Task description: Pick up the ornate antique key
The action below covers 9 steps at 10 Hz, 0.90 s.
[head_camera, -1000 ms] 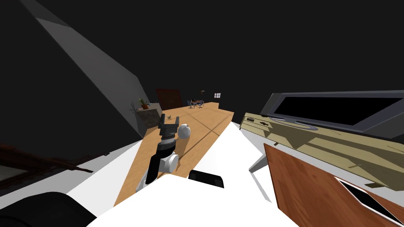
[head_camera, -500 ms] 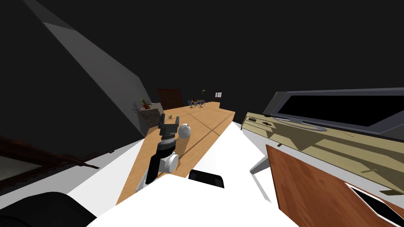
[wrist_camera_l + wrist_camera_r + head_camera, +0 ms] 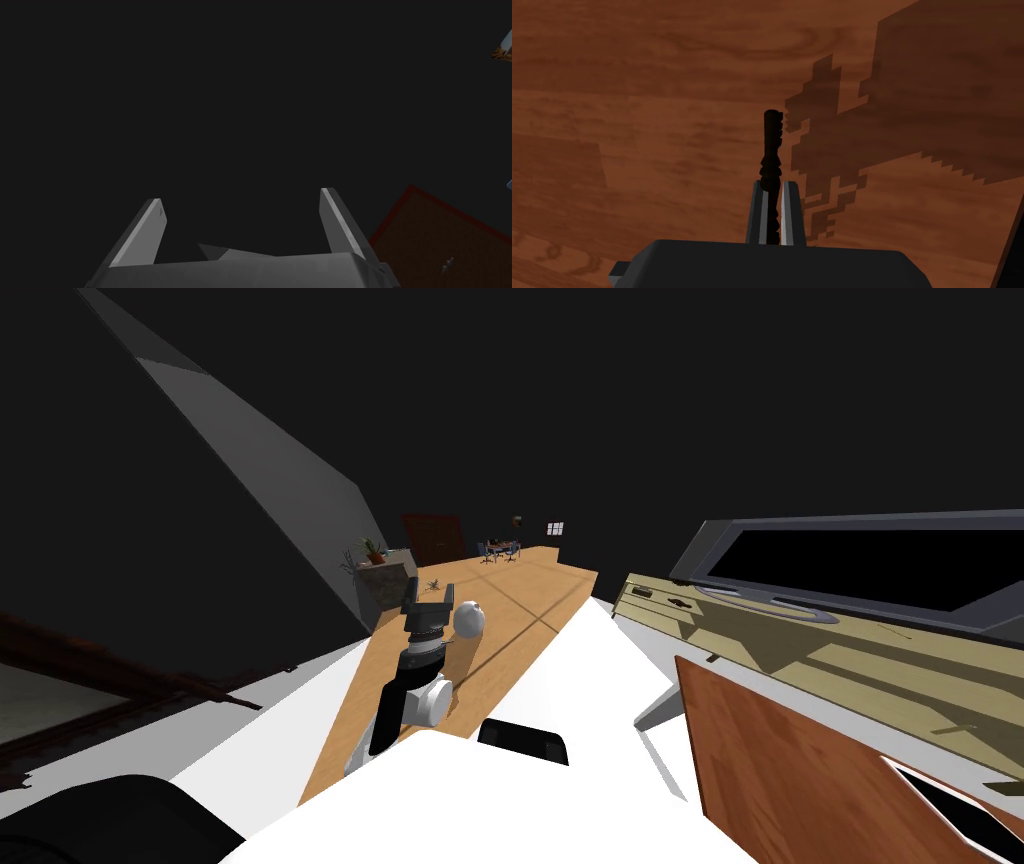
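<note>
— What's the room like?
— There's a reddish-brown wood-grain surface [image 3: 790,758] just beside a long olive cabinet [image 3: 800,638], which carries a flat dark screen [image 3: 850,558]. A light plank floor [image 3: 500,618] runs ahead.
— And the key?
— The dark, knobbly antique key [image 3: 772,140] is pinched in the right hand [image 3: 774,184]. Its shaft juts past the fingertips over the wood (shadow alongside). The left hand [image 3: 241,195] hangs with its fingers spread.

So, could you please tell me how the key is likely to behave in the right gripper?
Probably stiff: the key juts straight from the right gripper without drooping. Likely light, being thin. It may pivot or slip, since the fingers pinch just one end of its ridged shaft.
</note>
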Motion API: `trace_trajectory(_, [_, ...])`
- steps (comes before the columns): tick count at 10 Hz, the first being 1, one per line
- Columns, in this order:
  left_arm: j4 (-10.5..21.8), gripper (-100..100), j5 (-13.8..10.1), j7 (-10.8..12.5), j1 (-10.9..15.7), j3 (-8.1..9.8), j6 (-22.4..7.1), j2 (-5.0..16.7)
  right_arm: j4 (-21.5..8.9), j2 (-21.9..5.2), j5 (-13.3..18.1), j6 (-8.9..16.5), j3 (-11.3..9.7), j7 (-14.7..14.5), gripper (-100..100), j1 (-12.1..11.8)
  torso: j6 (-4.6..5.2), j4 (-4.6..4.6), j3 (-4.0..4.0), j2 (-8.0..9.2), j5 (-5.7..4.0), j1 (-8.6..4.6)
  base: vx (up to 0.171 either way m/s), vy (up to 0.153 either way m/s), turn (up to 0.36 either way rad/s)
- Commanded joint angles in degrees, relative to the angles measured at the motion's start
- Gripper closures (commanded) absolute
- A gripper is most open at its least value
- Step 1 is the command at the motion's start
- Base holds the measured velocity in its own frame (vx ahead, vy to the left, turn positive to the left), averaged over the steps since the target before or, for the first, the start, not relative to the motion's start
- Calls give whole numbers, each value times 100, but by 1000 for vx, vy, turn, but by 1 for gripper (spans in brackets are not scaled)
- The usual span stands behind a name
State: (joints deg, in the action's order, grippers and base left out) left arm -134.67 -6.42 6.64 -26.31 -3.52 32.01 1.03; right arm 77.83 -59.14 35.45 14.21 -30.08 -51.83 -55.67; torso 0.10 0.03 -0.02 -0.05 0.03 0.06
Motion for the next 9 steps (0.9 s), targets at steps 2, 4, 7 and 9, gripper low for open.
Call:
trace_trajectory(2, [0,0,0,0,0,0,0,0,6,-18,20,-1,8,-33,100,17,26,-7,-5,-4,-5,0,0,-1,26])
trace_trajectory(4, [0,0,0,0,-1,0,0,0,7,-15,16,-2,8,-27,0,16,24,-7,-5,-4,-3,2,0,0,0])
trace_trajectory(7, [0,0,0,0,-1,0,0,0,375,-363,-72,21,136,46,100,-279,24,-9,-9,-10,3,21,24,33,-107])
trace_trajectory(9, [0,0,0,0,-1,0,0,0,326,-296,-52,21,127,50,0,-261,16,-6,-7,-7,1,14,5,8,-8])
